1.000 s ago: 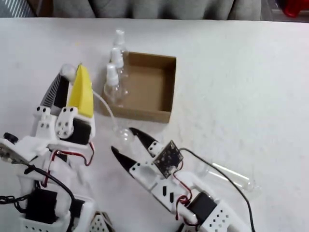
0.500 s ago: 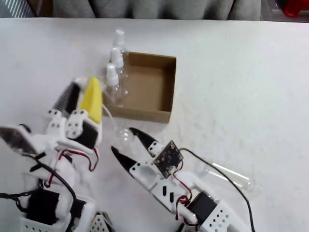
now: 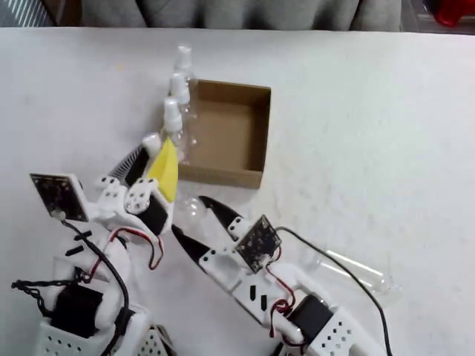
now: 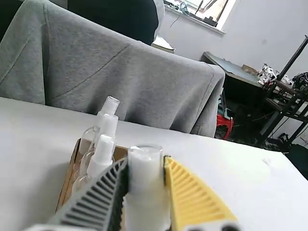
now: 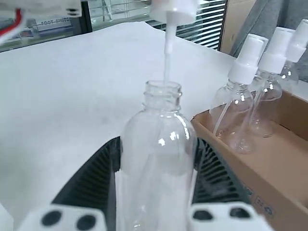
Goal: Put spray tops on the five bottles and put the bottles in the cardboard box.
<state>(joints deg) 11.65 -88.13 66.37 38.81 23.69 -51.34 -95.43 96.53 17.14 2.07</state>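
High view, tally: three capped bottles (image 3: 177, 111) stand along one wall inside the cardboard box (image 3: 256, 133). Judged three of five done.
Bottle four: open bottle (image 5: 156, 144) upright on the bench (image 3: 371, 111) just in front of the box, with the right gripper (image 3: 190, 215) closed around its body.
Top in hand: left gripper (image 4: 145, 166) clamped on a spray top (image 4: 143, 192) above the open neck. Its tube (image 5: 168, 53) dips into the neck; top not yet seated.
Bottle five: spare bottle (image 3: 349, 271) lies on its side, well apart from the box.
Left to do: seat this top, box that bottle, then cap and box the last.
Hard to make out: whether the spare bottle carries a top. The left arm covers little of the held bottle from above.
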